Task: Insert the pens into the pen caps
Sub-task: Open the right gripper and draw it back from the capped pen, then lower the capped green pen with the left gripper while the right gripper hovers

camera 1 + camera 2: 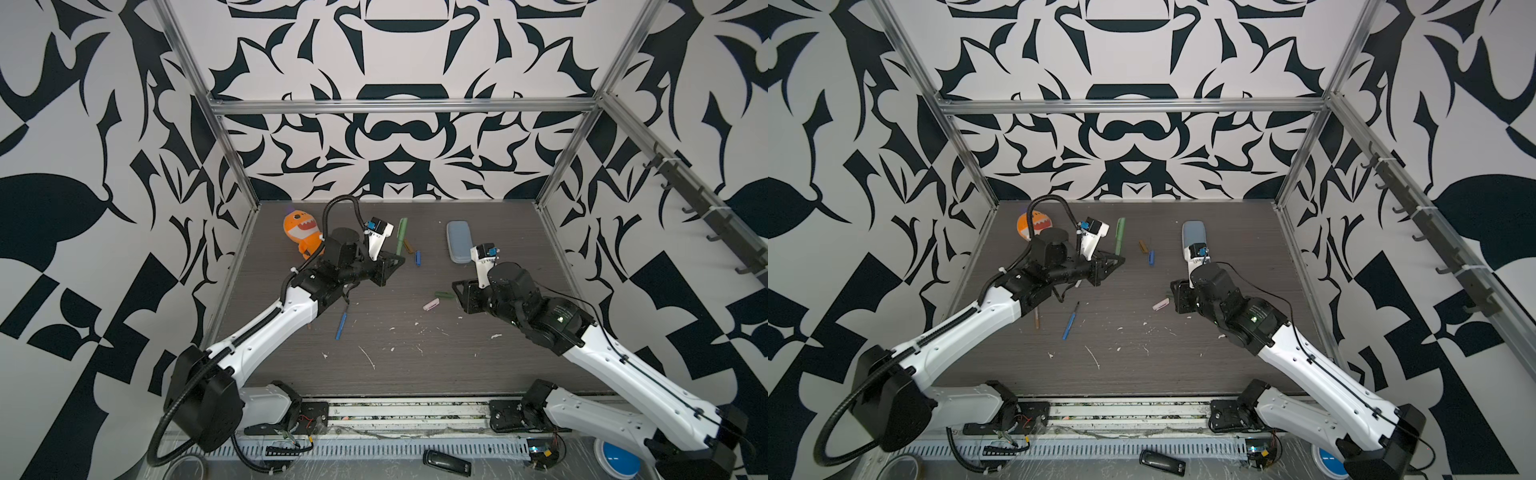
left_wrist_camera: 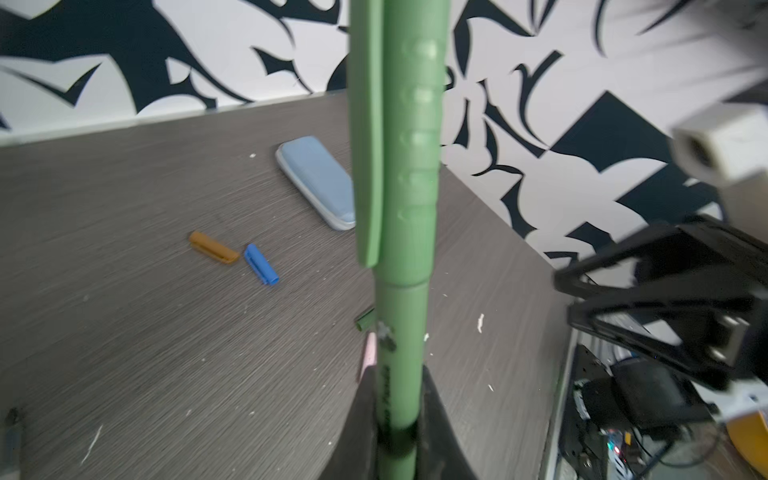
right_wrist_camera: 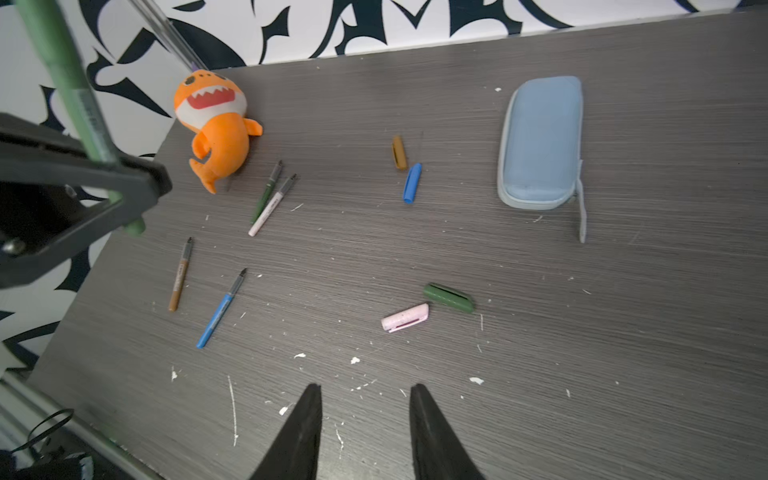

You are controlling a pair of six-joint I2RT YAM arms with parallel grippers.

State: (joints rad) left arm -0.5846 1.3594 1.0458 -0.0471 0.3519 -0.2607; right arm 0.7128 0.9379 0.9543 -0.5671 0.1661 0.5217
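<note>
Closest to my left wrist camera stands the light green pen (image 2: 401, 332). My left gripper (image 2: 397, 395) is pinched tight on its barrel, and the light green cap (image 2: 415, 145) is seated on the end away from my fingers. Behind it on the table (image 2: 166, 353) lie the orange-brown cap (image 2: 214, 251) and the blue cap (image 2: 261, 264), nearly end to end, with the pale blue case (image 2: 316, 183) beyond them.

From my right wrist, my right gripper (image 3: 365, 399) shows two black fingers standing apart with only bare tabletop between them, so it holds nothing. Just ahead lie the pink cap (image 3: 405, 317) and the dark green cap (image 3: 449, 298), almost touching. Farther off are the blue pen (image 3: 222, 309) and the orange-brown pen (image 3: 180, 274). Beyond those, the dark green pen (image 3: 266, 193) and the white-pink pen (image 3: 272, 205) lie side by side near the orange shark toy (image 3: 216, 133). All four pens lie uncapped with their dark tips bare.

In both top views my left gripper (image 1: 395, 262) holds the capped pen tilted above the back of the table. My right gripper (image 1: 459, 291) hangs just beside the pink and dark green caps.
</note>
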